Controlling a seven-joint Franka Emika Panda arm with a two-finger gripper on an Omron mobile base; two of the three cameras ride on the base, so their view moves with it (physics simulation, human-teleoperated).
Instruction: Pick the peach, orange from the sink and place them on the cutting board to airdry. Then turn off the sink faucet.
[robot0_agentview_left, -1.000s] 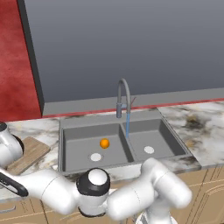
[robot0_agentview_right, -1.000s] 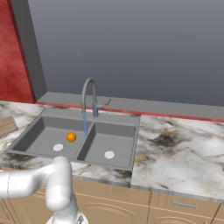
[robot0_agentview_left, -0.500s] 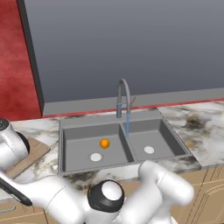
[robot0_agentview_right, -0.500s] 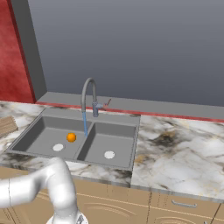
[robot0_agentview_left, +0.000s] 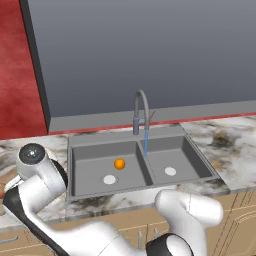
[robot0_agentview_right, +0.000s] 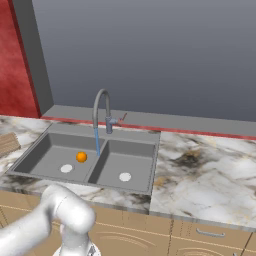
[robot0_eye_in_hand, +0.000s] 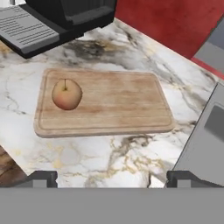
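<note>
Hand view, left to right: black appliance (robot0_eye_in_hand: 57, 19) at top left on the marbled counter (robot0_eye_in_hand: 100, 157); below it the cutting board (robot0_eye_in_hand: 113, 105), the peach (robot0_eye_in_hand: 67, 94) resting on its left end, stem up. Gripper (robot0_eye_in_hand: 111, 178) hangs above the counter just short of the board, its 2 fingertips (robot0_eye_in_hand: 41, 178) set wide apart, nothing between them. Sink (robot0_eye_in_hand: 205, 140) edge at far right. Base views: orange (robot0_agentview_left: 119, 163) lies in the left basin beside the white drain (robot0_agentview_left: 109, 179); sink faucet (robot0_agentview_left: 141, 112) stands behind the divider, a blue stream (robot0_agentview_left: 146, 142) falling from its spout.
</note>
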